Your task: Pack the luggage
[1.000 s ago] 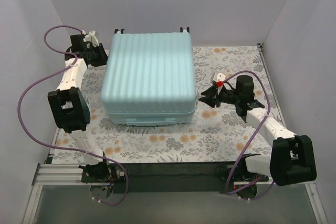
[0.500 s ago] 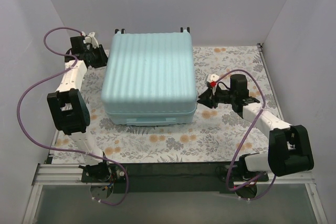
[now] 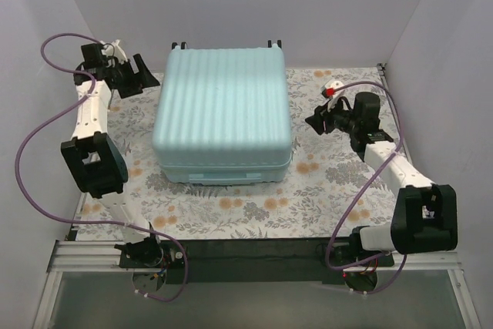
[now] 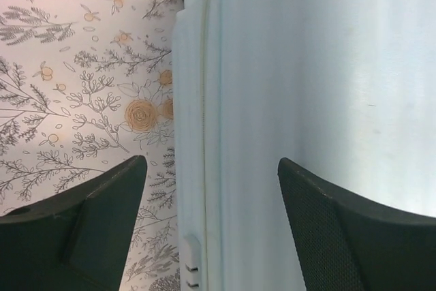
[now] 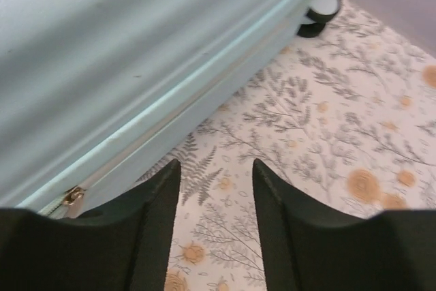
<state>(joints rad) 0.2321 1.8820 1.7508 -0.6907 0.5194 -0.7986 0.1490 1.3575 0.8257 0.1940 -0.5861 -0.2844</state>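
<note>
The luggage is a pale mint ribbed hard-shell suitcase lying flat and closed in the middle of the floral cloth. My left gripper stands open beside its back-left corner, apart from the shell. In the left wrist view the left gripper looks along the luggage, with the side seam between the spread fingers. My right gripper hangs open to the right of the suitcase. In the right wrist view the right gripper has only cloth between its fingers, and the luggage with its zip pull lies to the left.
A floral cloth covers the table. Grey walls close in the back and both sides. Black suitcase wheels stick out at the far end. Purple cables loop off both arms. A metal rail runs along the near edge.
The left gripper has drawn back to the left from the suitcase and opened wide. The right gripper has moved away to the right and farther back, and its jaws have spread.
</note>
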